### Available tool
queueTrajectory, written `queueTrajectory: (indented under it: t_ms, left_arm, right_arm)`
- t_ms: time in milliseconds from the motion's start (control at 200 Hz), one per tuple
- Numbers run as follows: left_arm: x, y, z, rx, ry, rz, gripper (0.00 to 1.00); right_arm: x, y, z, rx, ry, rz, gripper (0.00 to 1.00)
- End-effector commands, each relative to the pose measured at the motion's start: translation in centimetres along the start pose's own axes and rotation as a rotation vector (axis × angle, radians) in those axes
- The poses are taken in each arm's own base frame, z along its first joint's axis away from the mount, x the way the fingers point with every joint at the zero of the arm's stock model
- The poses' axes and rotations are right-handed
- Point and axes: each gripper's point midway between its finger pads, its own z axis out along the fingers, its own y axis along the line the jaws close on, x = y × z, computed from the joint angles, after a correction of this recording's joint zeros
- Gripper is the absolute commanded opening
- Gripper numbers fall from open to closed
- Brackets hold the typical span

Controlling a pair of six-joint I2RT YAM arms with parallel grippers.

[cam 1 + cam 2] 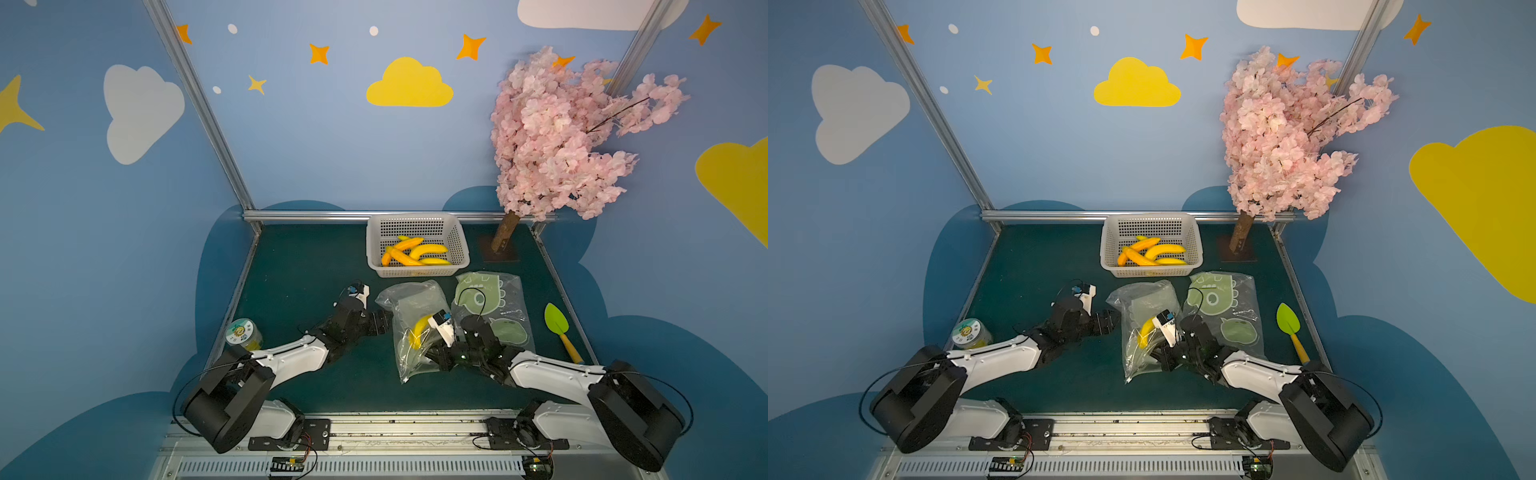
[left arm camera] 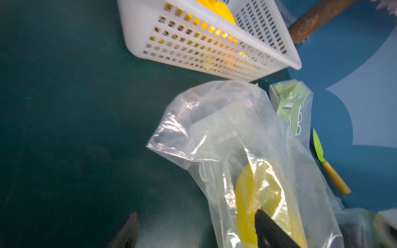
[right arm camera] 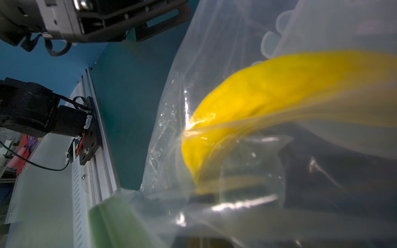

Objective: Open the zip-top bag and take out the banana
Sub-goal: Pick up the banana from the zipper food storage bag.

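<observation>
**Yellow showing through clear plastic**

A yellow banana is showing through a clear bag. A white basket is displaying a grid of holes, with yellow and orange bananas glowing inside. A second bag is wearing pale green dinosaur prints. A trowel is showing a bright green blade and a yellow handle against the dark teal table.

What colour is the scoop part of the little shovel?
Bright green, on a yellow-orange handle. The toy shovel shows best in a top view.
</observation>
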Motion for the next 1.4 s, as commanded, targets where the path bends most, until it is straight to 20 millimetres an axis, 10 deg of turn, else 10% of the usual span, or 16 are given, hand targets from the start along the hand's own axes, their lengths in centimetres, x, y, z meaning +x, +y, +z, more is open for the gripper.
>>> queueTrajectory:
  t_ms: [0, 596, 831, 1021, 1396]
  left_arm:
    - [-1.8, -0.4, -0.3, 0.065, -0.064, -0.080, 0.86]
    - [-3.3, -1.3, 5.2, 0.299, -0.091, -0.190, 0.78]
    - [-2.8, -1.4, 6.5, 0.400, -0.109, -0.220, 0.25]
    - [-3.0, -1.3, 6.0, 0.362, -0.111, -0.165, 0.03]
    - [-3.0, 3.4, 4.9, 0.116, -0.114, -0.113, 0.02]
  right_arm:
    - [0.1, 0.4, 0.2, -0.028, -0.005, -0.021, 0.00]
    - [-0.2, 1.1, 1.0, -0.071, -0.003, -0.022, 0.00]
    - [-0.1, 1.4, 1.2, -0.091, 0.006, -0.019, 0.00]
    - [0.1, 1.4, 1.4, -0.089, 0.017, -0.013, 0.00]
    - [1.9, 2.4, 0.6, -0.074, 0.091, -0.001, 0.00]
